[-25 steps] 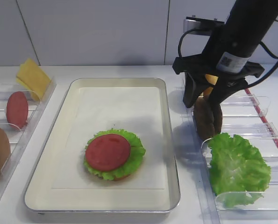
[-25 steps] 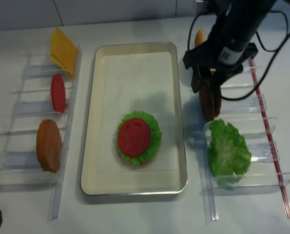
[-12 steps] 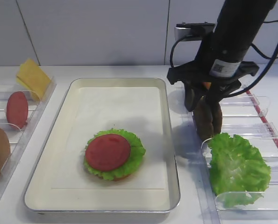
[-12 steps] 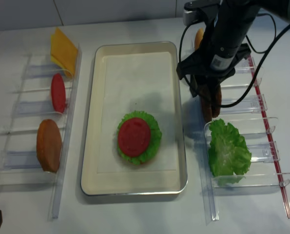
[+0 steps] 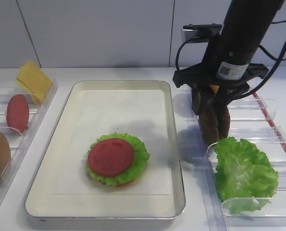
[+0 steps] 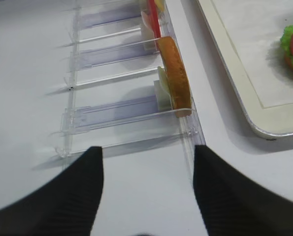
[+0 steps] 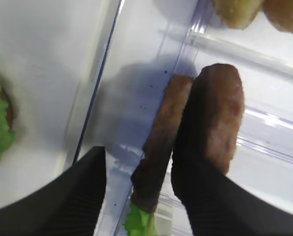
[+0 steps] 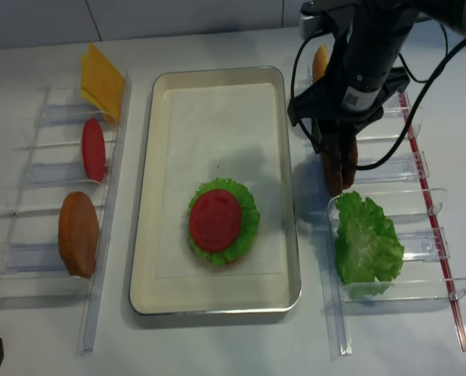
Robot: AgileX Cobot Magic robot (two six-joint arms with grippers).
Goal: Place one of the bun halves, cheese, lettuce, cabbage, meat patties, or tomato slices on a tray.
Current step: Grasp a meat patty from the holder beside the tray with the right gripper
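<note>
Right jaws (image 7: 136,179) straddle one upright meat patty (image 7: 158,147), not visibly clamped; left jaws (image 6: 147,189) parted

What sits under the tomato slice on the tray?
Under the tomato slice on the tray lies a lettuce leaf, frilled out all round. A brown edge peeks below it; the rest is covered.

text: none legible | arm label (image 5: 228,70): print too small
</note>
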